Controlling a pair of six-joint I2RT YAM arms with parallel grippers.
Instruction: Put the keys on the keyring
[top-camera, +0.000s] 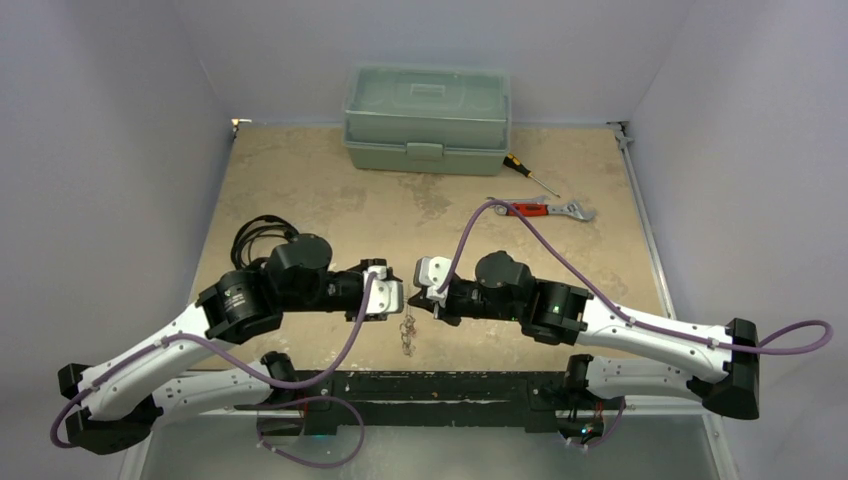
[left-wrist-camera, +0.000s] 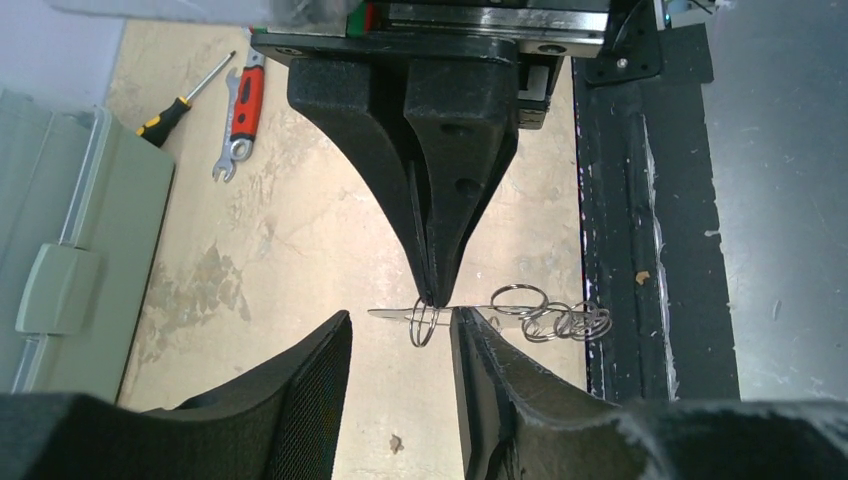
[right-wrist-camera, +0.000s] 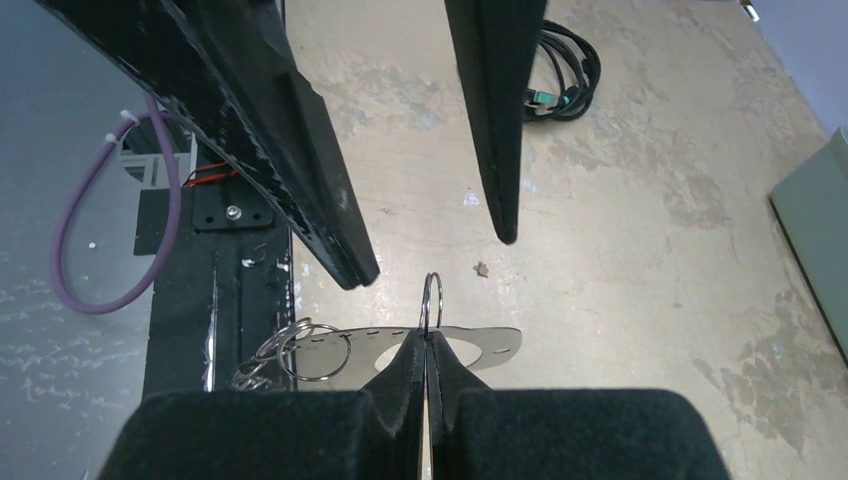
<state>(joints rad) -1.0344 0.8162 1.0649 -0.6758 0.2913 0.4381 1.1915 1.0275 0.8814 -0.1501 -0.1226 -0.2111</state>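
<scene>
Mid-table, centre of top view: L gripper (top-camera: 392, 300) and R gripper (top-camera: 428, 296) meet tip to tip, w/ a small metal bunch dangling below.
R jaws: pressed together, pinching keyring (right-wrist-camera: 431, 274) at its lower edge; ring stands upright.
L jaws: part open, 1 finger each side of the ring, touching nothing I can see.
Flat silver plate (right-wrist-camera: 482, 345): slotted, lies level at the ring, 1 end between the L fingers; key or tag, cannot tell.
Spare rings (left-wrist-camera: 555, 318): several linked loops at the plate's other end, lower right of L wrist view.
Keys: none w/ coloured tags in any view.
Step (my read): steadying the ring before threading; early in the task.
Doing it well: close L gently on the plate, not the ring wire; hold R pinch firm so the ring can't swivel; align before squeezing, as thin wire prob. slips.
Background: toolbox (top-camera: 427, 118), wrench (top-camera: 540, 208), screwdriver (top-camera: 530, 175) in upper frame, well apart.
</scene>
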